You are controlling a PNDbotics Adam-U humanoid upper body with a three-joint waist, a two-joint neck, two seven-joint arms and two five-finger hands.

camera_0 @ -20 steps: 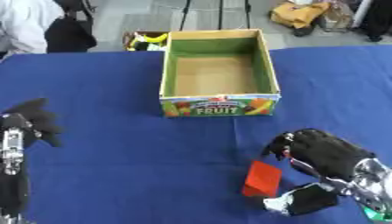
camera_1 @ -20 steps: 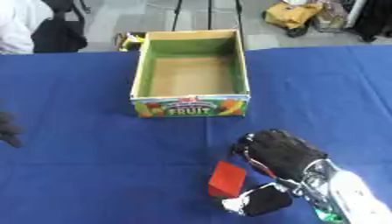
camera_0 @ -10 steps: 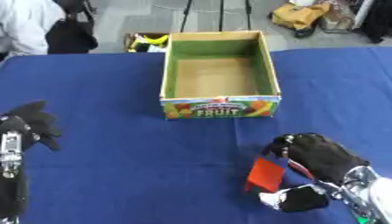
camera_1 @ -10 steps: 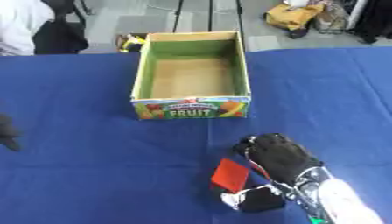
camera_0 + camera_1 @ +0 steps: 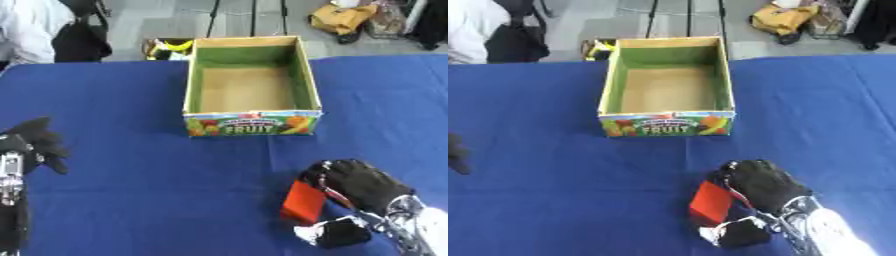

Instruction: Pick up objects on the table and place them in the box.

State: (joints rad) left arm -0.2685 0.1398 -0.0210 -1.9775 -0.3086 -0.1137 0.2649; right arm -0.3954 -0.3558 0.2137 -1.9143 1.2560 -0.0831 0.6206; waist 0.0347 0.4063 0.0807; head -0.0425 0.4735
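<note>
A: Item one, the right robot hand (image 5: 359,186). We log it low on the right, fingers curled over the top of a red block (image 5: 305,202) with the thumb below, so we count it as clamped on the block.

B: And where does the block sit?

A: Down by the blue surface (image 5: 175,200), well short of the box and to its near right. Whether its lower edge touches the cloth we cannot tell. It stands on edge, tilted.

B: Handling notes?

A: We judge it light and chunky, stiff enough to keep its shape (a small solid block, by the look). The faces may be slick, so we would hold it across two opposite sides, near the upper half, as the fingers seem to do now. A pinch on one corner could let it swing.

B: Item two?

A: The left robot hand (image 5: 31,144), at the left edge, idle, fingers relaxed and clamped on nothing.

B: Containers?

A: One open cardboard box (image 5: 252,125), green inside walls, fruit print on the near face, upright at the middle of the surface. We see only its bare brown floor; nothing lies in it.

B: So the drop?

A: The opening is wide, and we expect an easy release once the block is above the rim.
</note>
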